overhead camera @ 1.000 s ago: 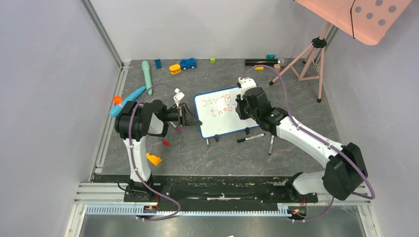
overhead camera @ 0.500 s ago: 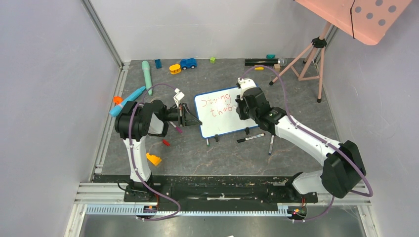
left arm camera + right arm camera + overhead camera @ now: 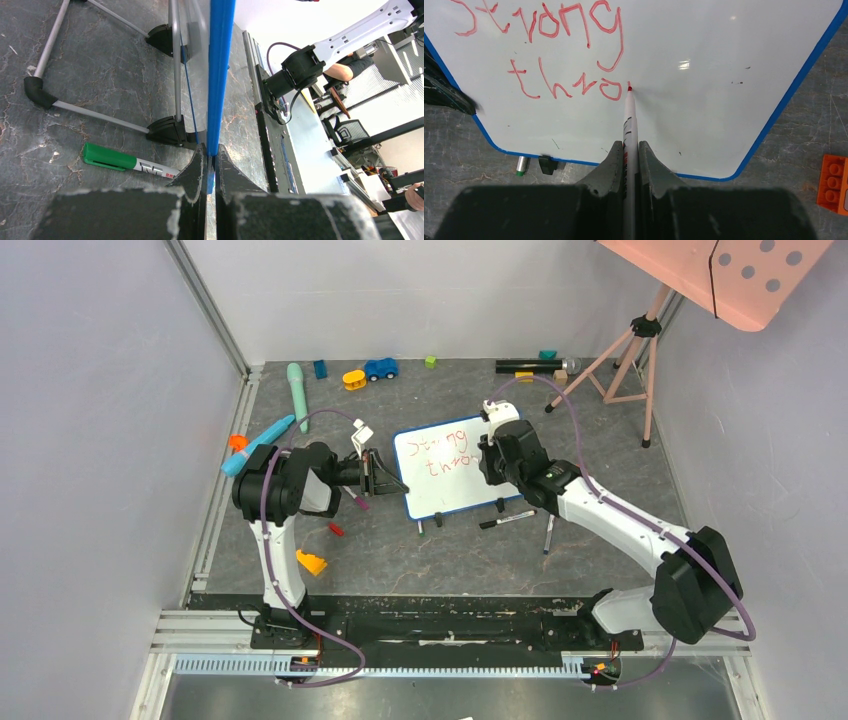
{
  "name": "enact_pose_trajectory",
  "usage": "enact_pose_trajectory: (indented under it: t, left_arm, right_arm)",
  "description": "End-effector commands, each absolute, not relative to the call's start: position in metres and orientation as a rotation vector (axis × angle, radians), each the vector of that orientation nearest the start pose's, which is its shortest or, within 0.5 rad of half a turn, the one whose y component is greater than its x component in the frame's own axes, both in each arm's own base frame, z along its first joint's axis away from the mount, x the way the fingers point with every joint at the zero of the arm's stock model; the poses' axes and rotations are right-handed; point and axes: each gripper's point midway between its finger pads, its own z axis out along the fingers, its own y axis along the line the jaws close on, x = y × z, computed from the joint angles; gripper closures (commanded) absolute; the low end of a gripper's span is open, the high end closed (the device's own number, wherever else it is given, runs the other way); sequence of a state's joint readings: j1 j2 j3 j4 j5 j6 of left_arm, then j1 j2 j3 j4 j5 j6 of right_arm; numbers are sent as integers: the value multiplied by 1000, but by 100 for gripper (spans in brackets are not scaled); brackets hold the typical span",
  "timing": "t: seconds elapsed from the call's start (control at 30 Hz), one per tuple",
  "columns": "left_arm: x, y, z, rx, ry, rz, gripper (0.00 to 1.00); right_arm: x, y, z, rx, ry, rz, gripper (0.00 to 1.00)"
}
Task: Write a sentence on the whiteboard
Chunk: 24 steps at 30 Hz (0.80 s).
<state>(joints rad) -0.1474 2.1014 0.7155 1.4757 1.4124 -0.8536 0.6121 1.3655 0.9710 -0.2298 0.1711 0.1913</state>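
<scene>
The dark table (image 3: 400, 545) is carrying the whiteboard (image 3: 448, 490) near its middle, between the two arms. The board is sitting raised on its small black feet with its face turned up, so the right arm is reaching it from the near right side.

The left gripper (image 3: 390, 483) is meeting the board at its left edge. In the left wrist view its fingers (image 3: 197, 167) are clenched on the thin blue frame (image 3: 220, 75). This is probably bracing the board so that it does not slide or rock under the pen.

The right gripper (image 3: 490, 458) is hanging over the board's right half. In the right wrist view this gripper (image 3: 628, 150) is squeezing a red marker (image 3: 629, 125), which is running straight out between the two fingers. A grip that low on the barrel likely gives a stiff, steady tip.

The sentence (image 3: 544, 50) is only partly written: "Strong" on the first line and "thro" on the second, in slanted red strokes. All of it is lying up and to the left of the gripper. The marker's red tip is touching the board just right of the last "o", at the top of what looks like the next letter. Bare white board (image 3: 724, 100) is lying to the right of the tip and below the second line, so there seems to be room for the remaining words.
</scene>
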Motion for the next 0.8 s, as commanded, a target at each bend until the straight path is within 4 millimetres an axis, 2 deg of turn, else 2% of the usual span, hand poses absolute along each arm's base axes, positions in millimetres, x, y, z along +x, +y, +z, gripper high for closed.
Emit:
enact_pose_trajectory:
  t: [0.0, 0.23, 0.4, 0.77]
  left_arm:
    - [296, -228, 96, 821, 1681, -1752, 98]
    - [296, -229, 96, 824, 1681, -1755, 98]
    - [297, -229, 96, 822, 1682, -1754, 98]
    - [297, -229, 96, 821, 1683, -1755, 98]
  right_arm:
    - [334, 200, 151, -340, 2168, 244, 100]
    - [337, 199, 155, -337, 2165, 238, 100]
    - [333, 200, 150, -343, 2180, 253, 100]
    - [340, 190, 152, -315, 2186, 188, 100]
